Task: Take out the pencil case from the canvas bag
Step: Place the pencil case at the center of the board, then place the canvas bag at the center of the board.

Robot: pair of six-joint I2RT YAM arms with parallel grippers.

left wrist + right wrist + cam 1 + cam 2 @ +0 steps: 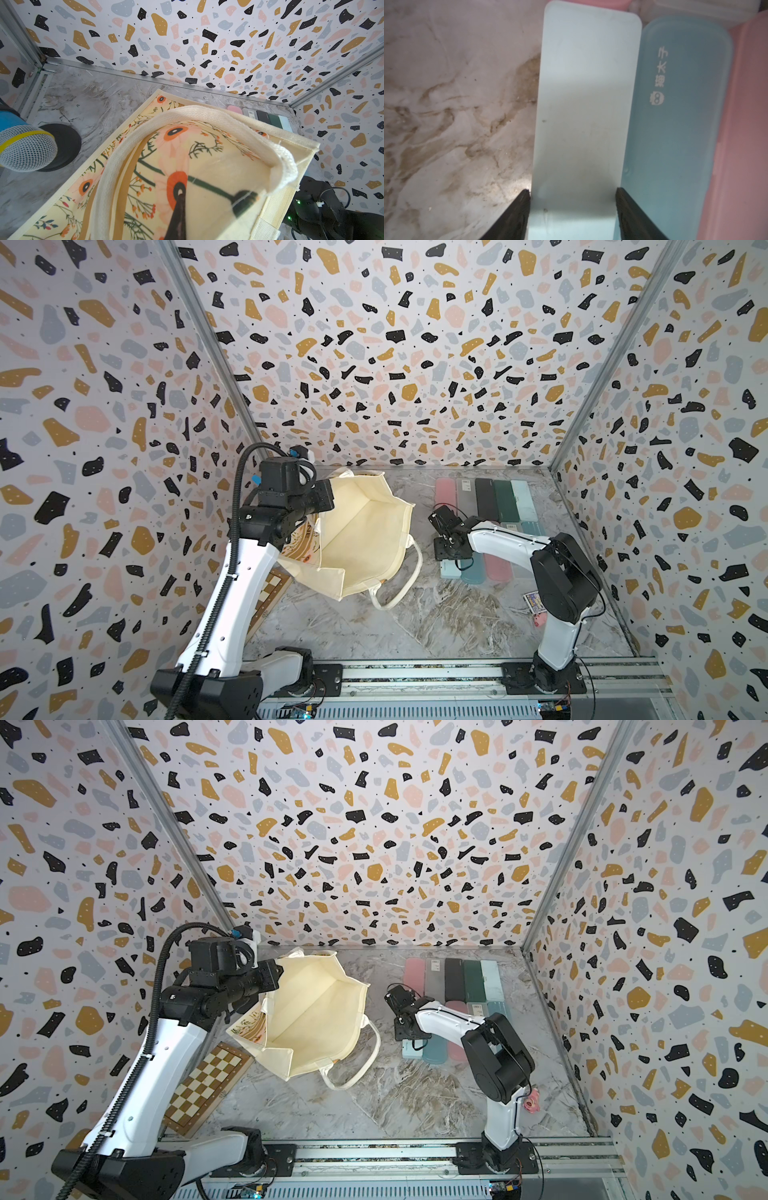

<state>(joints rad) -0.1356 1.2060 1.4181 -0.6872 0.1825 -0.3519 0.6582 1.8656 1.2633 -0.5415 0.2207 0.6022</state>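
Mint pencil case [583, 116] — between right gripper [573, 193] jaws.

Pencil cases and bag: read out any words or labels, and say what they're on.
Blue case: three white Chinese characters and a face logo, too blurred to read.
Canvas bag: seems "NE" on its tan band, rest hidden.
Grey case: label too small to read.

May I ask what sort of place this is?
Probably a robot test booth: patterned walls enclose a marble-look tabletop, and a left arm and right arm sit on a rail.
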